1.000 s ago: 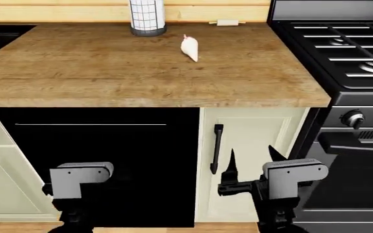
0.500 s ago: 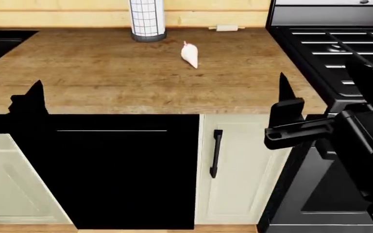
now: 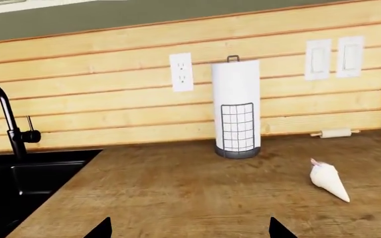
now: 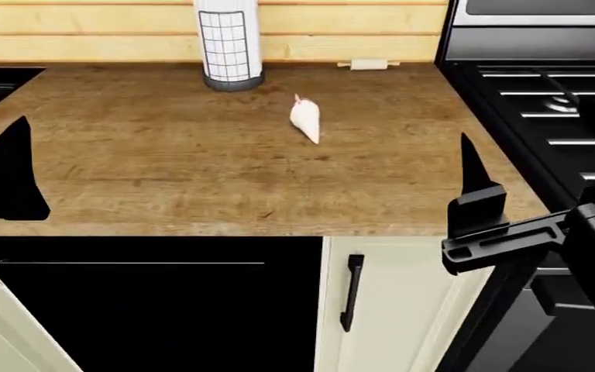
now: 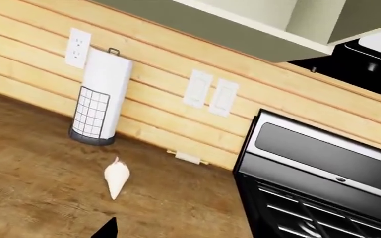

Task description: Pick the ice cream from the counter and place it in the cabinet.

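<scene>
Ice cream: the ice cream (image 4: 305,121) lies on its side on the counter (image 4: 173,170), toward the back and a little right of the middle in the head view; its pink tip points toward the wall and its narrow end toward the front edge (it also shows at (image 3: 328,180) and (image 5: 116,177)). Nothing touches it.

Counter: brown wood grain with dark knots, running from the black sink (image 3: 25,178) on the left to the black stove (image 4: 545,101) on the right.

Near neighbours: a white paper towel roll in a grid holder (image 4: 228,43) stands upright near the wall, just behind and to the left of the ice cream. A small cream rolling pin (image 4: 369,64) lies against the wall, behind and to the right of it.

Right gripper: the right gripper (image 4: 473,205) hangs in front of the counter's front right corner, well apart from the ice cream, one dark finger pointing up. It holds nothing; how wide the jaws stand cannot be told.

Left gripper: the left gripper (image 4: 8,178) is a dark shape at the left edge of the head view, over the counter's front left part. In the left wrist view two fingertips (image 3: 278,230) show well apart with bare counter between them, so it is released.

Below the counter: a black dishwasher front (image 4: 142,310) and, beside it, a cream cabinet door with a black handle (image 4: 350,293), closed.

Wall: pale yellow planks with a white outlet (image 3: 181,72) and two switches (image 3: 334,58).
</scene>
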